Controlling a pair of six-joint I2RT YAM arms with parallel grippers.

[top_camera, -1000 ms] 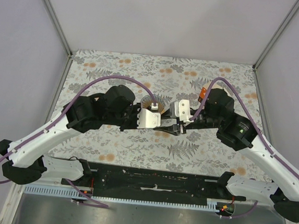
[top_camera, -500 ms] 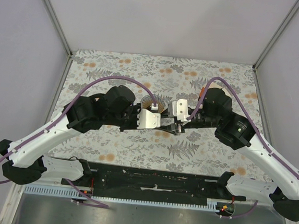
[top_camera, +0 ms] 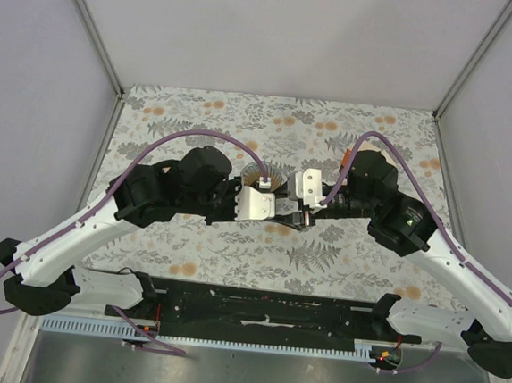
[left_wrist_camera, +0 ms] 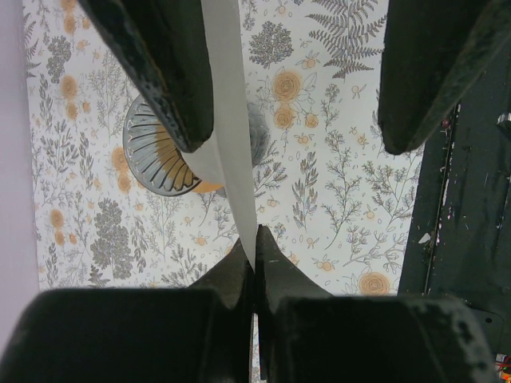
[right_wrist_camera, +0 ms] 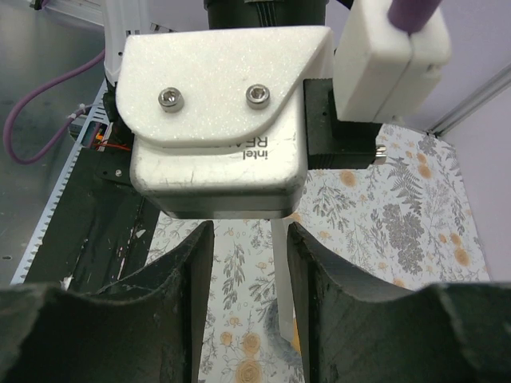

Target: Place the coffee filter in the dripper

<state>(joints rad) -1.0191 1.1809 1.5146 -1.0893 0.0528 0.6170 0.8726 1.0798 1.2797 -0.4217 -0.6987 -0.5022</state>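
My left gripper [left_wrist_camera: 255,251] is shut on the lower tip of the white coffee filter [left_wrist_camera: 231,144], which is folded flat, seen edge-on, and held above the table. My right gripper [right_wrist_camera: 249,319] is open, with one finger on each side of the filter [right_wrist_camera: 281,279]. The filter lies close along one of its fingers [left_wrist_camera: 152,56]. In the top view the two grippers, left [top_camera: 283,214] and right [top_camera: 300,219], meet tip to tip. The ribbed grey dripper [left_wrist_camera: 156,155] with its orange-brown collar stands on the table below and beside the filter, partly hidden in the top view [top_camera: 273,177].
The floral tablecloth [top_camera: 209,116] covers the table. A small orange object [top_camera: 349,153] peeks out behind the right arm. A black rail [top_camera: 264,309] runs along the near edge. The left wrist camera housing [right_wrist_camera: 215,120] fills the top of the right wrist view.
My right gripper has moved a little left toward my left gripper and now straddles the filter. The left arm and the dripper have held still.
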